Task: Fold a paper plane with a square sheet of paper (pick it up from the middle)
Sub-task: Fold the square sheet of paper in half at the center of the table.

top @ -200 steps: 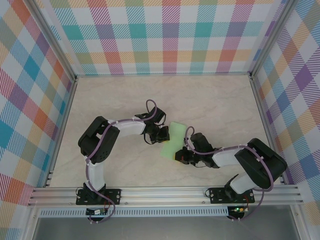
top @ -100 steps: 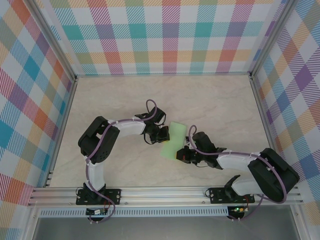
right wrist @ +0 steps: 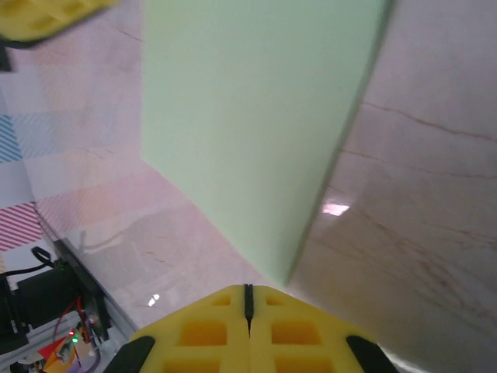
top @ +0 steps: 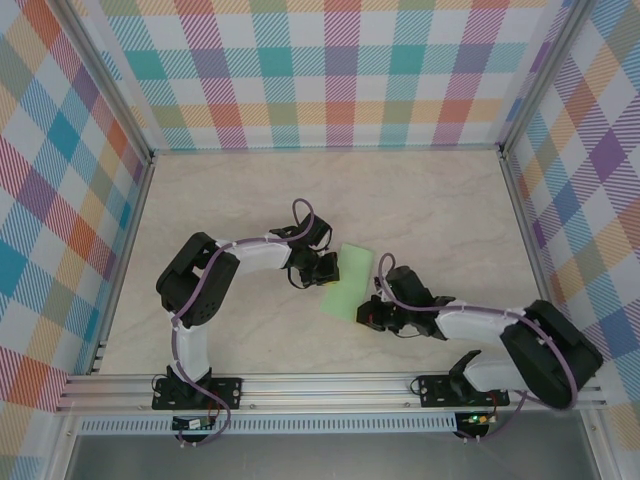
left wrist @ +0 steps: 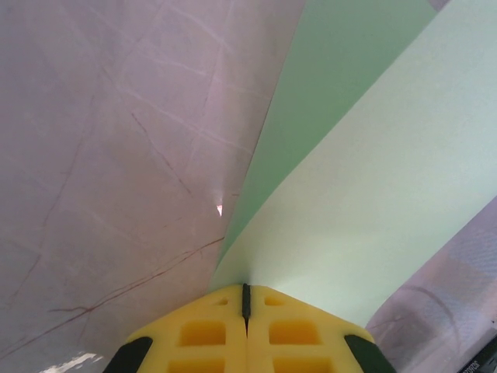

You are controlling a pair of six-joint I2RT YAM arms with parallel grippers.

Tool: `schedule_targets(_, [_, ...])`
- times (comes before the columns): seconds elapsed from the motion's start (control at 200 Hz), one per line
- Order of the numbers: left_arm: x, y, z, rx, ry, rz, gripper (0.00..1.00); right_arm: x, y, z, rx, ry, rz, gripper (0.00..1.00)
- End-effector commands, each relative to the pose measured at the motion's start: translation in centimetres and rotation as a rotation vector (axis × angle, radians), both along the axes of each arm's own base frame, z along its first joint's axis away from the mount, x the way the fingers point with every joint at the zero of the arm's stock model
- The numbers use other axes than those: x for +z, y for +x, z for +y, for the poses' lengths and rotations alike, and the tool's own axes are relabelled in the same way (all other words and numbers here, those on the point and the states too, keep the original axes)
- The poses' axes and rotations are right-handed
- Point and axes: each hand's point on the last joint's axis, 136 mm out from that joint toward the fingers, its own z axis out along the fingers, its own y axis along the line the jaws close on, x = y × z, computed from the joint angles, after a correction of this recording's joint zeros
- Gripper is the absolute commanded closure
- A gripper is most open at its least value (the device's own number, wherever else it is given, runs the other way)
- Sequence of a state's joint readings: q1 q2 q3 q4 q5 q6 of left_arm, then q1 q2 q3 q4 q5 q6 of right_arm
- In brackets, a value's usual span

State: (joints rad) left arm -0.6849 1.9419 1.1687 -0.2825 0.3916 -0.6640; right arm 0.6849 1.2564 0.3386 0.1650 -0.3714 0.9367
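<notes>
The pale-green sheet of paper (top: 347, 282) lay folded into a narrow strip near the middle of the marbled surface (top: 440, 200), running slantwise from far-right to near-left between the two arms. In the left wrist view two layers showed, the upper one (left wrist: 365, 194) lifted off the lower along a curved edge, and both met at the yellow tips of the left gripper (left wrist: 245, 299). That gripper's jaws were pressed together with the paper's edge caught in their seam. Seen from above, the left gripper (top: 326, 268) sat against the strip's left long edge.

The right gripper (top: 371, 314) sat at the strip's near-right corner. Its jaws were also fully together (right wrist: 248, 299), and the sheet's (right wrist: 248, 116) near corner ended just beside the tips. Whether they pinched it could not be told. A yellow finger (right wrist: 46, 15) of the left gripper showed past the sheet's far edge.

Bare surface lay open beyond the paper toward the checkered back wall (top: 340, 70) and to both sides. The aluminium rail (top: 330, 385) bounded the near edge.
</notes>
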Motion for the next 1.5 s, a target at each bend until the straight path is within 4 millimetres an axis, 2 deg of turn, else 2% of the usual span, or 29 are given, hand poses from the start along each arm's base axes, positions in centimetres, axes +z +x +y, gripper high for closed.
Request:
schedule_targets(0.0, [-3.4, -2.9, 2.0, -0.022, 0.113, 0.093, 1.0, 3.8, 2.9, -0.6, -0.061, 0.027, -0.113, 1.0])
schedule_targets(0.105, [-3.4, -2.9, 2.3, -0.025, 0.124, 0.088, 1.0, 5.2, 5.3, -1.3, -0.119, 0.095, -0.138, 1.0])
schedule_targets(0.22, [-3.5, -2.9, 2.0, -0.02, 0.111, 0.094, 1.0, 4.7, 6.4, -0.4, -0.08, 0.12, -0.109, 1.0])
schedule_targets(0.365, [-3.7, -2.9, 2.2, -0.022, 0.121, 0.093, 1.0, 2.0, 7.3, 0.2, -0.09, 0.119, -0.055, 1.0])
schedule_targets(0.495, [-3.8, -2.9, 2.1, -0.024, 0.12, 0.098, 1.0, -0.2, 7.5, -0.6, -0.11, 0.075, -0.046, 1.0])
schedule_targets(0.66, [-3.9, -3.0, 2.2, -0.026, 0.124, 0.099, 1.0, -3.3, 6.2, -2.3, -0.133, -0.03, 0.029, 1.0])
schedule_targets(0.74, [-3.9, -3.0, 2.2, -0.024, 0.124, 0.101, 1.0, -4.0, 5.6, -2.6, -0.137, -0.05, 0.056, 1.0])
schedule_targets(0.81, [-3.8, -3.1, 2.4, -0.033, 0.135, 0.105, 1.0, -3.6, 5.8, -2.5, -0.136, -0.039, 0.056, 1.0])
schedule_targets(0.965, [-3.8, -3.3, 2.7, -0.045, 0.153, 0.099, 1.0, 0.5, 7.3, -1.2, -0.119, 0.036, -0.034, 1.0])
schedule_targets(1.085, [-3.9, -3.2, 2.6, -0.047, 0.147, 0.101, 1.0, 2.3, 8.5, -0.5, -0.1, 0.067, -0.081, 1.0])
schedule_targets(1.18, [-3.9, -3.2, 2.5, -0.049, 0.145, 0.098, 1.0, 1.9, 9.3, -0.7, -0.113, 0.06, -0.085, 1.0])
schedule_targets(1.285, [-4.0, -3.1, 2.4, -0.049, 0.142, 0.1, 1.0, 0.4, 9.8, -1.4, -0.135, 0.039, -0.062, 1.0])
schedule_targets(1.495, [-4.0, -3.1, 2.4, -0.051, 0.143, 0.1, 1.0, -2.7, 9.1, -2.4, -0.153, -0.013, 0.002, 1.0])
